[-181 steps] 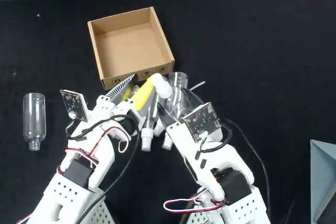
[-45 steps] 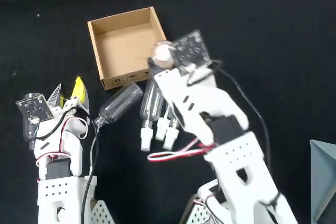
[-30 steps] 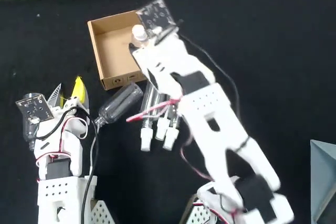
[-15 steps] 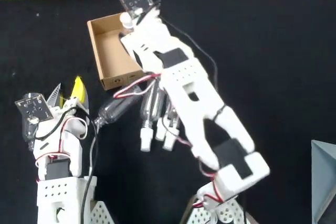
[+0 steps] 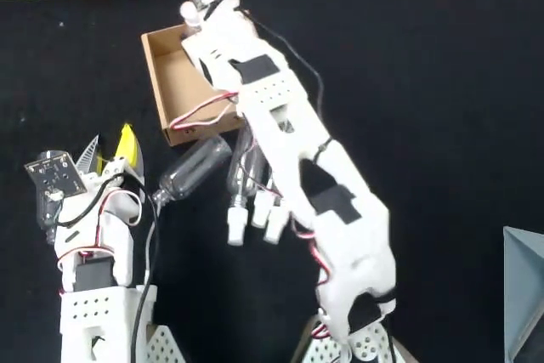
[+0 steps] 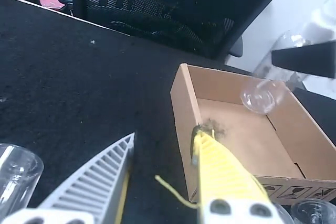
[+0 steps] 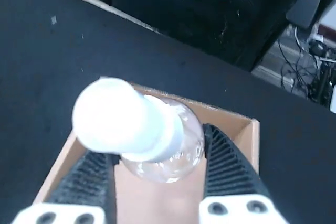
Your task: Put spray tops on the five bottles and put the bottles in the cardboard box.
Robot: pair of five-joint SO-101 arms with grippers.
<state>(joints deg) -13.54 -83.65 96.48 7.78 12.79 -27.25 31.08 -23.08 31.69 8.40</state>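
My right gripper is shut on a clear bottle with a white spray top and holds it over the far left part of the cardboard box. In the right wrist view the bottle sits between both fingers above the box floor. My left gripper stands open near the table's left front, short of the box, with nothing between its fingers. The held bottle hangs above the box there. A capless bottle lies just in front of the box.
Several capped bottles lie side by side under the right arm, in front of the box. Another clear bottle lies beside the left gripper. A grey object stands at the right edge.
The right arm has swung the capped bottle from the box's near right corner to over its far left part. Since six seconds ago the left arm has drawn back; lately it is still.
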